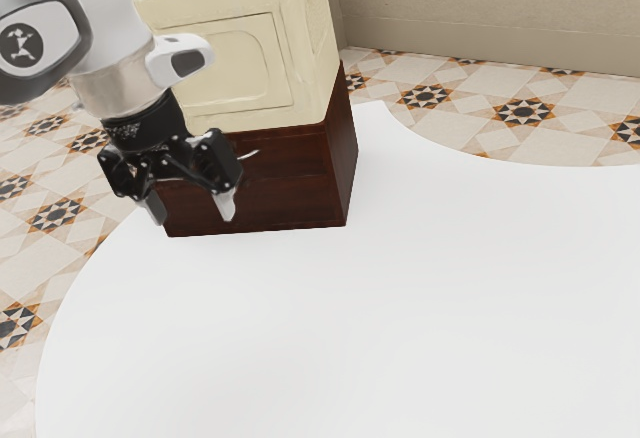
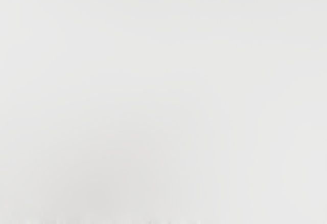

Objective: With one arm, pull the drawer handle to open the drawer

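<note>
Beyond the curved white desk point(image 1: 400, 318) I see a beige wall point(image 1: 480, 8) and a floor of star-patterned tiles point(image 1: 525, 111). At the desk's far edge, toward the exterior view's left, sits the drawer point(image 1: 295, 183), in glossy dark reddish-brown wood with faint grain, directly beneath a cream panelled box point(image 1: 235, 68). Its handle point(image 1: 250, 154) is a thin, pale, curved piece on the front, partly hidden behind my gripper point(image 1: 192, 209). I have the fingers spread wide, holding nothing, in front of the drawer.
</note>
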Motion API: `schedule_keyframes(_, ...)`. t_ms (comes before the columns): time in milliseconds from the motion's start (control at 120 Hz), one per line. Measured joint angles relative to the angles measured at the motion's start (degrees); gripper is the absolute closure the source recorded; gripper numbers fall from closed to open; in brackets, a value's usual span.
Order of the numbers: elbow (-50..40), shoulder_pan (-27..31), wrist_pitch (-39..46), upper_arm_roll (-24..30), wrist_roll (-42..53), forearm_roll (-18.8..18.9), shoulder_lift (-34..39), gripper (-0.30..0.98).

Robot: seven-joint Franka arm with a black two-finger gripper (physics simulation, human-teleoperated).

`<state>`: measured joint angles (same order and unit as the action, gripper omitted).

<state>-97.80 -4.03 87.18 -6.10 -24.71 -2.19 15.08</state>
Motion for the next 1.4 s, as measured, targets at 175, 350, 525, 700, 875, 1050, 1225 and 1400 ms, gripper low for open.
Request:
schedule_keyframes(175, -0.4, 3.1, -0.1, -0.3, -17.5, 0.0, -0.8, 0.0)
schedule_keyframes(350, -0.2, 4.8, 0.8, -0.9, -30.7, 1.0, -3.0, 0.0)
schedule_keyframes(525, 7.5, 7.2, 1.4, -2.0, -40.4, 3.4, -12.1, 0.0)
schedule_keyframes(700, 16.6, 11.5, 4.5, -1.9, -47.6, 4.3, -21.4, 0.0)
schedule_keyframes(875, 19.5, 12.8, 7.7, -1.9, -54.0, 3.8, -25.1, 0.0)
schedule_keyframes(1050, 19.9, 15.2, 10.6, -1.8, -58.9, 3.0, -28.1, 0.0)
schedule_keyframes(1225, 20.7, 15.8, 13.1, -1.6, -62.5, 2.9, -29.9, 0.0)
schedule_keyframes(1400, 22.3, 16.0, 14.7, -1.6, -65.2, 2.9, -32.0, 0.0)
